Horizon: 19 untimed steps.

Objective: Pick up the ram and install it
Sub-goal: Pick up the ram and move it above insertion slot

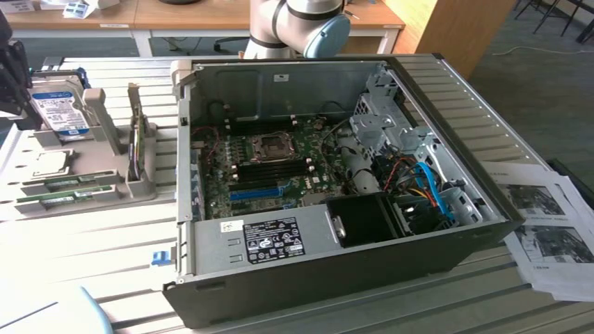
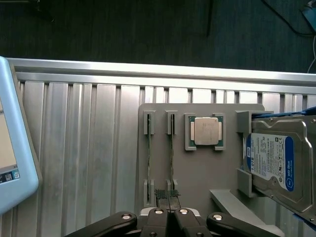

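desk (image 2: 84, 148): ribbed metal top. it carries a grey tray at the exterior view's left and an open computer case to the right of it.
tray (image 2: 197, 182): flat grey holder. from near to far it carries two green sticks, a processor (image 2: 205, 131) and a hard drive (image 2: 276, 158).
ram (image 2: 171, 158): the stick just beside the processor. it stands on its thin edge with each end caught in a small grey clip.
second stick (image 2: 148, 158): a twin of the ram, parallel on its near side, close but apart.
jaws: pressed together and holding nothing. the gripper (image 2: 168, 196) hangs over one end of the ram, and whether the tips touch the board cannot be told.
step in hand (judged): lining up for the pick. both sticks sit in their clips and nothing is lifted yet.
doing it well (judged): part the jaws just enough to straddle the board. centre them along the stick, away from the clips. bring one pad down into the narrow gap between the sticks without nudging the twin. close on the flat faces, then draw straight up with no twist, since so thin a board would flex or bind in its clips.
computer case (image 1: 307, 278): side panel off, well apart from the ram.
motherboard (image 1: 269, 167): exposed on the case floor, with no stick seen seated in it.
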Tool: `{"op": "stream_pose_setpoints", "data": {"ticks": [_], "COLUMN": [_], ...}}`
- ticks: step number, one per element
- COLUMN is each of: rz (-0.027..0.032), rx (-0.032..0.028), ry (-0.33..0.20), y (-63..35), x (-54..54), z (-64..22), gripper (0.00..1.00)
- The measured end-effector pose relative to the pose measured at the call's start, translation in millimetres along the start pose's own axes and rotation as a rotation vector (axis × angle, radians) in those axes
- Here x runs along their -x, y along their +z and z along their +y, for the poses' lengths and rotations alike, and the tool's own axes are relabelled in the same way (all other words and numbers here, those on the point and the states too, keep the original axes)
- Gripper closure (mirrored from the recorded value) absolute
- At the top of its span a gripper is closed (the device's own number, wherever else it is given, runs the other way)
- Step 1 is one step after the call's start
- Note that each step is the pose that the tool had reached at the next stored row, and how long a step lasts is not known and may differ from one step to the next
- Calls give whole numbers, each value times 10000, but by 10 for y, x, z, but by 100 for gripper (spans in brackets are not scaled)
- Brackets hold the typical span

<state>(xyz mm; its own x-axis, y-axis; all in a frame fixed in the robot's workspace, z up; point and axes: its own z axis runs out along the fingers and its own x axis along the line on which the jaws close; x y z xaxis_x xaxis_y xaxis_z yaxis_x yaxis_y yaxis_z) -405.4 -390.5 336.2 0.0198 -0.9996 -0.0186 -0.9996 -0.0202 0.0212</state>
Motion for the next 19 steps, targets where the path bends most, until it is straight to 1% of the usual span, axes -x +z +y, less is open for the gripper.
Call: {"op": "stream_pose_setpoints", "data": {"ticks": [19], "rz": [-1], "rx": [0], "ry": [0], "y": [125], "x": [-2], "z": [-3], "gripper": [91]}}
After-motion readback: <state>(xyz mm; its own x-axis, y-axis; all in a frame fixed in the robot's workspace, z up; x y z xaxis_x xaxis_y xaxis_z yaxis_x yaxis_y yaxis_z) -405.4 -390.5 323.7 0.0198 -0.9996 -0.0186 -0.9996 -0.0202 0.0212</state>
